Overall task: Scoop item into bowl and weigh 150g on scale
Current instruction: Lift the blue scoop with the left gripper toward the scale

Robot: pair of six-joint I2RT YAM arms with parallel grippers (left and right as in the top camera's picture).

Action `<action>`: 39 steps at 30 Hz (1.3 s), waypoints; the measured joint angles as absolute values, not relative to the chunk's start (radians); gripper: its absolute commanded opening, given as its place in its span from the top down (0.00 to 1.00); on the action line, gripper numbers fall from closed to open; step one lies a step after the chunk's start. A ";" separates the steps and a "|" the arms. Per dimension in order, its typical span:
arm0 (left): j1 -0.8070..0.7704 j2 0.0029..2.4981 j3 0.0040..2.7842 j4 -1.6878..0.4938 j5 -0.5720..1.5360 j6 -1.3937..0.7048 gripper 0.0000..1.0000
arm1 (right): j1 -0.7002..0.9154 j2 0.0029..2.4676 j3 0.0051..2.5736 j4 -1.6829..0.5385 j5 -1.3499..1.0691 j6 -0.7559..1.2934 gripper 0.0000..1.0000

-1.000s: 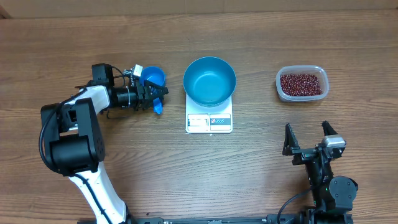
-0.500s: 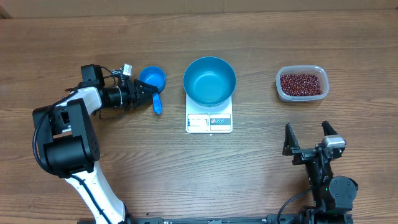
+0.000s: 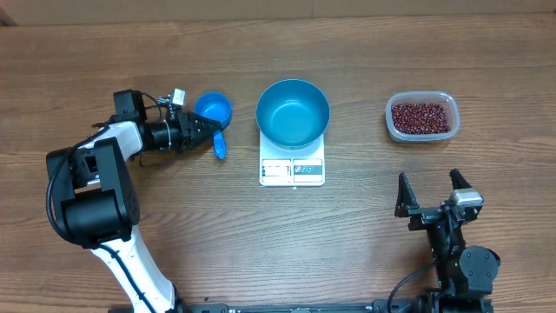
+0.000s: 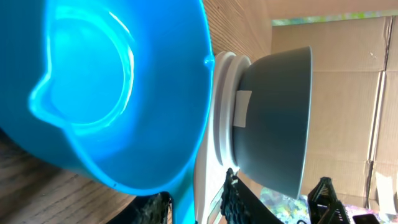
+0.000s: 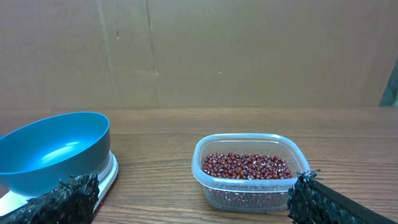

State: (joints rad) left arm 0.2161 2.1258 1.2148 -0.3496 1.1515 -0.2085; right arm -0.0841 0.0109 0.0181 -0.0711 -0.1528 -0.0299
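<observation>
A bright blue scoop [image 3: 213,110] sits by the black left gripper [image 3: 209,132], beyond it a deep blue bowl [image 3: 293,113] on a white scale [image 3: 292,171], with dark red-brown beans [image 3: 421,117] in a clear tub [image 3: 391,123] on the brown wood-grain counter [image 3: 261,243].

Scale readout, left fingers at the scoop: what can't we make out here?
- Scale display: overhead, too small to read.
- Left fingers on scoop handle: left wrist view, bottom edge cuts the contact off; overhead, too small.

1 each: bowl [image 3: 293,117], scale [image 3: 292,171], scoop [image 3: 213,110], tub [image 3: 422,137]
</observation>
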 measured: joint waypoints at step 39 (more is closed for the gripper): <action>0.240 2.126 1.214 -0.275 1.367 -0.222 0.96 | -0.084 0.011 0.018 -0.072 -0.153 -0.030 0.00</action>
State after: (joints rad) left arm 0.2401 2.1258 1.2140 -0.2749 1.3666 -0.2218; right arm -0.0841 0.0109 0.0181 -0.0715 -0.1532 -0.0296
